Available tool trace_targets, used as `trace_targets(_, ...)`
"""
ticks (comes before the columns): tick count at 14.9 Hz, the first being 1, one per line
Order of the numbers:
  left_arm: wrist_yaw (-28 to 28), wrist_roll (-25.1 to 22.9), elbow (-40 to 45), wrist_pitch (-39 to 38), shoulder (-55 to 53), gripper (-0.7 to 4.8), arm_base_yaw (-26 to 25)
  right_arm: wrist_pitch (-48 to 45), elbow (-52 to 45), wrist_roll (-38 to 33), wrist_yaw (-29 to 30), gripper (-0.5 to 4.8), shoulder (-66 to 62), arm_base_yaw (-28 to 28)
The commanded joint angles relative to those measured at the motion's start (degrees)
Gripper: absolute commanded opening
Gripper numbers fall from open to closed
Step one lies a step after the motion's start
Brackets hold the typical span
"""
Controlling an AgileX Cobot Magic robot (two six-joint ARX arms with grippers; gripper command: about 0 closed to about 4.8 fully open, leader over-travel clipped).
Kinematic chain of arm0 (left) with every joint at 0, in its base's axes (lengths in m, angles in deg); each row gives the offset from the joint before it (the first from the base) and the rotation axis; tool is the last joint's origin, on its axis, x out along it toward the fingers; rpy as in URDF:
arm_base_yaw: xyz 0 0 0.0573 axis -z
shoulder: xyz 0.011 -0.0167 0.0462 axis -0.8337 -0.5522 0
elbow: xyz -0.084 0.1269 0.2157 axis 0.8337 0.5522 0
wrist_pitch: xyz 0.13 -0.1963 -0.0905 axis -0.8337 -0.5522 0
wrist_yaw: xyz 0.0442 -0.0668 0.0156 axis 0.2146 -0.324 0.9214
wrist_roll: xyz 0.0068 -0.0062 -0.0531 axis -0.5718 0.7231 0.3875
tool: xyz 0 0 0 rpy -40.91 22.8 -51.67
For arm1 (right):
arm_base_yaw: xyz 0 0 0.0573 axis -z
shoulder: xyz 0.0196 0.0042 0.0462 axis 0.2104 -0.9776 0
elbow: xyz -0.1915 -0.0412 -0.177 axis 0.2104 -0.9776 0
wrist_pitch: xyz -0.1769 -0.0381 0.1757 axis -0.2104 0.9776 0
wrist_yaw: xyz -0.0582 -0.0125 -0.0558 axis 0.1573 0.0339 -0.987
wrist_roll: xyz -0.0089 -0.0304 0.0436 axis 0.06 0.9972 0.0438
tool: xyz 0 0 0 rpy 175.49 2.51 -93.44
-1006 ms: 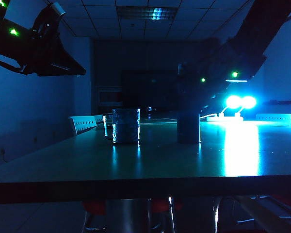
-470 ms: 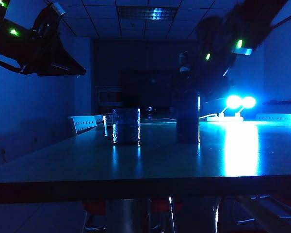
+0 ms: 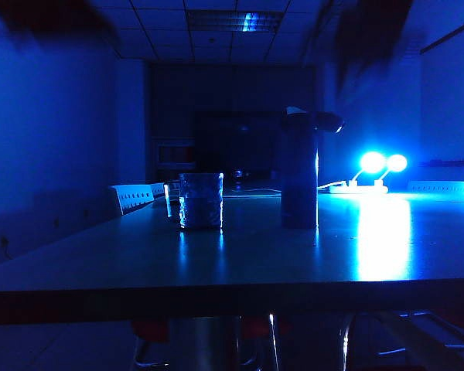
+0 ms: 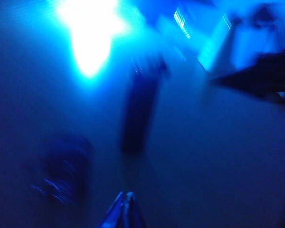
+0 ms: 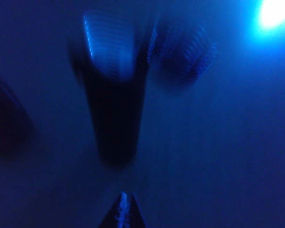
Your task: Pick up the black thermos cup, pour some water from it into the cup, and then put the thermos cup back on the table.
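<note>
- Setting: dim room in blue light; long glossy table (image 3: 240, 255) seen from its front edge; bright lamps at the far right throwing glare on the tabletop
- Item, black thermos cup (image 3: 299, 170): tall dark cylinder, upright on the table right of centre; flip lid jutting to the side at the top; nothing gripping it
- Item, cup (image 3: 200, 200): short textured glass mug, upright, left of the thermos and apart from it; handle on its left side; whether it holds water cannot be told
- Left gripper (image 4: 125, 211): fingers pressed together to a point, nothing between them; high above the table, thermos and mug both below and well apart from it; picture blurred
- Right gripper (image 5: 123, 213): fingers likewise together, holding nothing; raised over the table with the thermos ahead and below; picture blurred
- Exterior view: only dark smears of the arms at the top edge; neither gripper near the objects
- Step in hand, as judged: after the set-down; the right arm has let go of the thermos and is withdrawing
- Next move: both arms go on withdrawing, leaving the thermos and mug standing on the table
</note>
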Motion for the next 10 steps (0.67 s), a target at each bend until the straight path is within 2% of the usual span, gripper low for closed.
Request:
trace_targets(1, 11.76, 0.02, -0.17, -9.29, 14.91, -0.06, 0.02, 0.22, 0.31, -0.15, 0.13, -0.06, 10.93, -0.07)
trace_targets(3, 17.07, -1.75, -0.13, -20.98, 26.75, -0.06, 0.02, -1.9, -1.99, -0.02, 0.13, -0.06, 18.58, -0.55)
trace_targets(5, 25.29, -1.86, 0.33, -31.08, 36.74, -0.06, 0.02, -10.05, -10.86, -0.15, 0.2, -0.06, 26.4, -0.59)
trace_targets(6, 27.39, -1.88, 1.84, -33.29, 41.81, -0.06, 0.0, -15.02, -16.9, -0.22, 0.63, -0.06, 30.32, -0.63)
trace_targets(8, 28.0, -1.86, 8.66, -33.24, 50.07, -0.06, 0.0, -23.96, -29.35, -0.39, 6.75, -0.06, 37.03, -0.83)
trace_targets(10, 28.02, -1.33, 18.53, -30.25, 56.98, -0.06, 0.0, -22.86, -37.53, -3.48, 6.43, -0.05, 40.83, -0.83)
